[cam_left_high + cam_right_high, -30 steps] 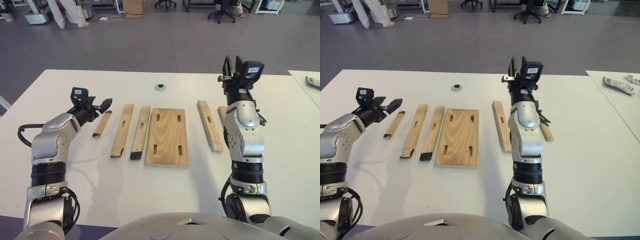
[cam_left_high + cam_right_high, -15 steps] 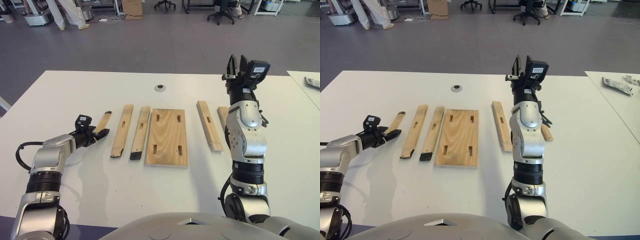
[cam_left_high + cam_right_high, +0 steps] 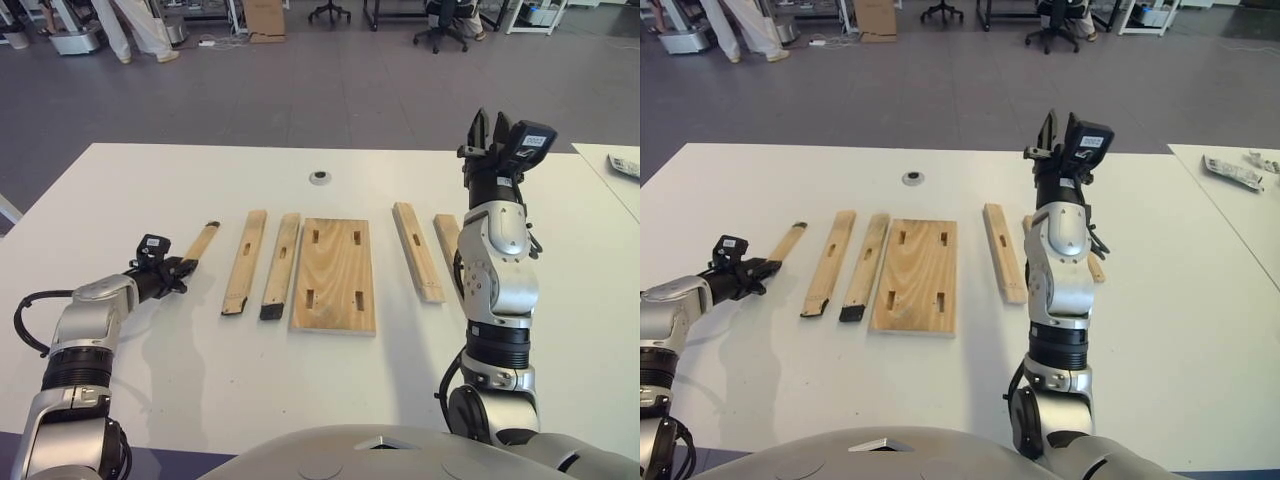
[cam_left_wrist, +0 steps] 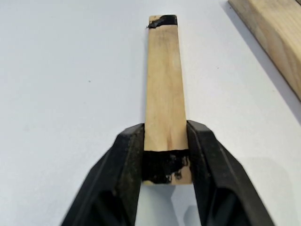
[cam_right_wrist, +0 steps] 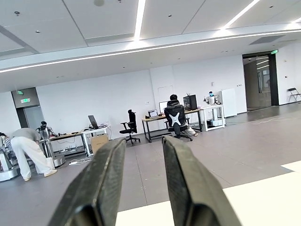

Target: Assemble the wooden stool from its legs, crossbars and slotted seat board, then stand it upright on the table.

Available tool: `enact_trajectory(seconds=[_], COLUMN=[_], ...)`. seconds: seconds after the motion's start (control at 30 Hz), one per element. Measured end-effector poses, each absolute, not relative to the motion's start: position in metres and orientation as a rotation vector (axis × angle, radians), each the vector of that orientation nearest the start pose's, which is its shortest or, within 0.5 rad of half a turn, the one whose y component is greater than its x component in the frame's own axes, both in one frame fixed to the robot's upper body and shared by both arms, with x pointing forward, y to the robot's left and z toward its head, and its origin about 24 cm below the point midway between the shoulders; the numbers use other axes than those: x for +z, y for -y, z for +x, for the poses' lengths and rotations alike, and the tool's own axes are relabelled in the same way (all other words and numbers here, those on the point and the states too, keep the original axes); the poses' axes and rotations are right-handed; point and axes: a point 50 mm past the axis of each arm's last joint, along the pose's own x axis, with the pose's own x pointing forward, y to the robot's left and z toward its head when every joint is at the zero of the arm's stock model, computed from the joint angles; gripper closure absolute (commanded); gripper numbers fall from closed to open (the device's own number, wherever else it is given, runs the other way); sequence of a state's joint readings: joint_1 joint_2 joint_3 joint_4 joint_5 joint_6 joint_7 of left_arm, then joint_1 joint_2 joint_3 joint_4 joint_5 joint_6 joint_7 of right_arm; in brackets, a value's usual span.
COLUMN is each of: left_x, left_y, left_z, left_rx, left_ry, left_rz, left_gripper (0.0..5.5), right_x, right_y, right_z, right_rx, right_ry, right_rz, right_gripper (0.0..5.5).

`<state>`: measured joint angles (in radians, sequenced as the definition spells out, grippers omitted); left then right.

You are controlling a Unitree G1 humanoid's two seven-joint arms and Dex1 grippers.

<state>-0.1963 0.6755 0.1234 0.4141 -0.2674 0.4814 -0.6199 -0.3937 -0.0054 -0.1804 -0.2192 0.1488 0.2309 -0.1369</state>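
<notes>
The slotted seat board (image 3: 335,272) lies flat at the table's middle. Two long leg pieces (image 3: 245,260) (image 3: 281,262) lie side by side to its left. A third leg piece (image 3: 419,250) lies to its right, and another piece (image 3: 446,235) is partly hidden behind my right arm. Farthest left lies a short black-tipped crossbar (image 3: 200,243). My left gripper (image 3: 180,270) rests low on the table, shut on the crossbar's near end (image 4: 165,136), one finger on each side. My right gripper (image 3: 487,125) is raised high, pointing up, open and holding nothing (image 5: 143,174).
A small round fitting (image 3: 320,177) sits on the table behind the seat board. White table surface (image 3: 250,380) stretches in front of the parts. A second table with an object (image 3: 627,163) on it stands at the far right.
My left arm has dropped and drawn back to the left, and its gripper has closed on the crossbar's near end. My raised right arm has drifted slightly right.
</notes>
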Motion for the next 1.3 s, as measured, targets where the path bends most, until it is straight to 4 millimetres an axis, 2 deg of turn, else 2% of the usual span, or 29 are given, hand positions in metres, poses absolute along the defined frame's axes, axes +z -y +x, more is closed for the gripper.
enact_trajectory(seconds=[0.1,0.13,0.17,0.2,0.23,0.3,0.37,0.43,0.53,0.57,0.67,0.77,1.0,1.13,1.3], left_x=[0.036,0.039,0.050,0.063,0.098,0.149,0.172,0.183,0.190,0.194,0.196,0.197,0.197,0.198,0.198], left_y=[-0.313,-0.306,-0.298,-0.293,-0.282,-0.261,-0.230,-0.206,-0.168,-0.159,-0.148,-0.142,-0.137,-0.137,-0.136], left_z=[0.264,0.271,0.282,0.291,0.307,0.321,0.322,0.319,0.315,0.314,0.311,0.309,0.309,0.308,0.306], left_rx=[-0.222,-0.207,-0.207,-0.207,-0.238,-0.304,-0.412,-0.523,-0.693,-0.737,-0.812,-0.857,-0.867,-0.862,-0.861], left_ry=[-0.595,-0.527,-0.439,-0.361,-0.189,0.038,0.156,0.200,0.214,0.222,0.226,0.222,0.227,0.241,0.250], left_rz=[0.081,0.048,0.019,0.009,0.010,0.023,0.008,0.014,-0.001,0.009,0.049,0.087,0.114,0.111,0.112], left_gripper=[4.20,4.20,4.20,4.20,4.21,4.21,4.21,4.21,4.21,4.21,4.21,4.21,4.21,4.21,4.21], right_x=[0.174,0.175,0.177,0.179,0.182,0.186,0.193,0.201,0.223,0.230,0.239,0.242,0.237,0.238,0.239], right_y=[0.167,0.165,0.162,0.161,0.155,0.146,0.130,0.116,0.097,0.091,0.081,0.075,0.076,0.087,0.092], right_z=[0.301,0.301,0.302,0.302,0.304,0.304,0.306,0.305,0.304,0.302,0.300,0.300,0.307,0.309,0.310], right_rx=[-0.145,-0.130,-0.108,-0.086,-0.038,0.060,0.202,0.333,0.529,0.592,0.672,0.711,0.672,0.621,0.591], right_ry=[0.361,0.363,0.368,0.370,0.364,0.340,0.308,0.285,0.277,0.273,0.271,0.237,0.193,0.236,0.253], right_rz=[0.208,0.241,0.277,0.318,0.397,0.481,0.609,0.704,0.794,0.827,0.858,0.871,0.901,0.923,0.933], right_gripper=[4.03,4.03,4.03,4.03,4.03,4.03,3.69,3.29,3.23,3.02,2.80,2.80,2.80,2.01,1.96])
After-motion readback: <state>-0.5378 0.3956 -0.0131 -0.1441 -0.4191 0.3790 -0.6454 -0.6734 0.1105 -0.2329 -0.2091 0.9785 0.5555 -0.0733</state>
